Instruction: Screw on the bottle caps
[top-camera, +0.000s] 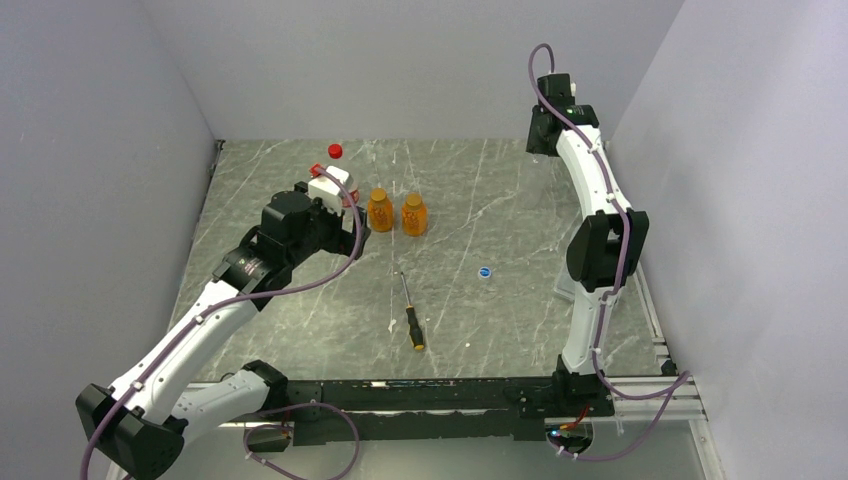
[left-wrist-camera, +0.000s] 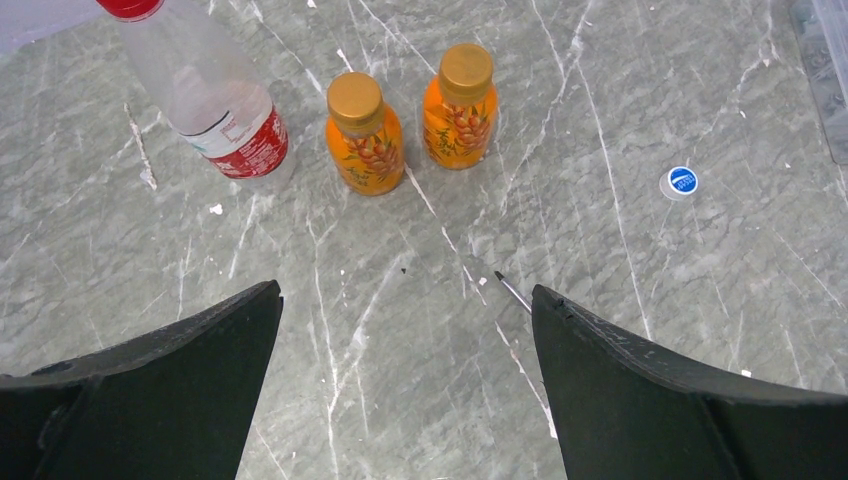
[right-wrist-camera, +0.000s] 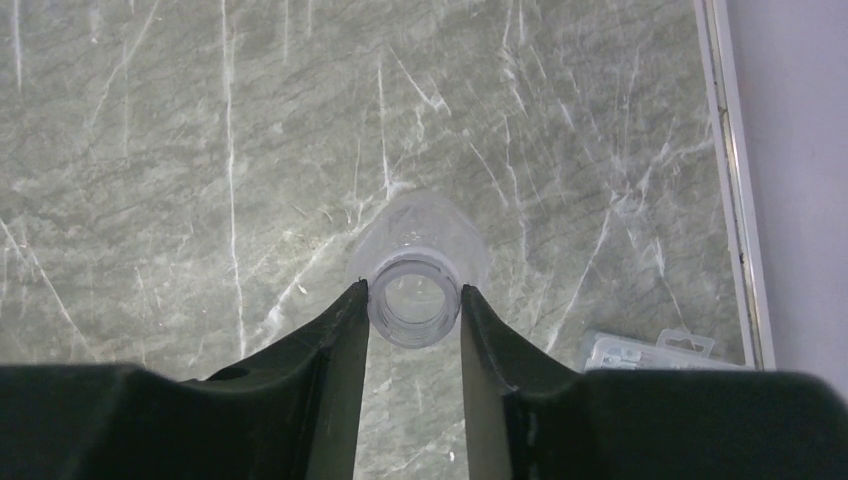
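Two jaws, two states: my right gripper (right-wrist-camera: 414, 297) is clamped on the neck of the tall clear bottle (right-wrist-camera: 425, 225), and my left gripper (left-wrist-camera: 405, 300) gapes wide with nothing in it. The bottle is at the far right corner. Its long axis points up at my right wrist and its mouth is bare. Lifted or resting on the table, I cannot tell. Its likely lid, the blue cap (left-wrist-camera: 681, 182), lies flat mid-table, well apart from the bottle. It sits ahead and to the right of my left jaws, so the free left arm looks best placed to fetch it. Both amber bottles (left-wrist-camera: 366, 135) already wear caps. The top view shows where the cap lies but hides the bottle behind my right wrist. The right wrist view shows the grip, not the cap.
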